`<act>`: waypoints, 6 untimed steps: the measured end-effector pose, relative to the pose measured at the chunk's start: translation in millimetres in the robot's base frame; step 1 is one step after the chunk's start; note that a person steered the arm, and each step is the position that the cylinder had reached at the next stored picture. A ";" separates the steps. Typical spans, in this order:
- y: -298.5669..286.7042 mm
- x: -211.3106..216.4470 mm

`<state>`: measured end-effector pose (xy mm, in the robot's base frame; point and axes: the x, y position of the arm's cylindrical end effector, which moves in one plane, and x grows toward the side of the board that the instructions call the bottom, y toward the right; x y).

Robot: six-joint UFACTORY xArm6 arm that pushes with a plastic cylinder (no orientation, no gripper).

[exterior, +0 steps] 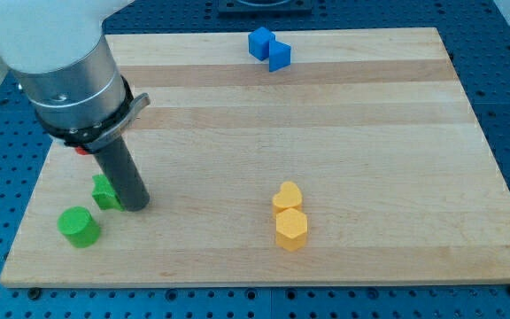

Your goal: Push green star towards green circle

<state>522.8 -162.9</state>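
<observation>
The green star [104,192] lies near the board's lower left, partly hidden behind my rod. The green circle [79,227], a short cylinder, sits just below and to the left of it, a small gap apart. My tip [135,206] rests on the board right against the star's right side. A small piece of red [82,150] peeks out from under the arm's body above the star; its shape is hidden.
A blue block pair [267,47] sits at the board's top centre. A yellow heart [287,196] and a yellow hexagon [290,228] touch each other at lower centre. The wooden board's [343,133] left edge runs close to the green blocks.
</observation>
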 end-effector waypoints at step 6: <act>-37.0 -18.7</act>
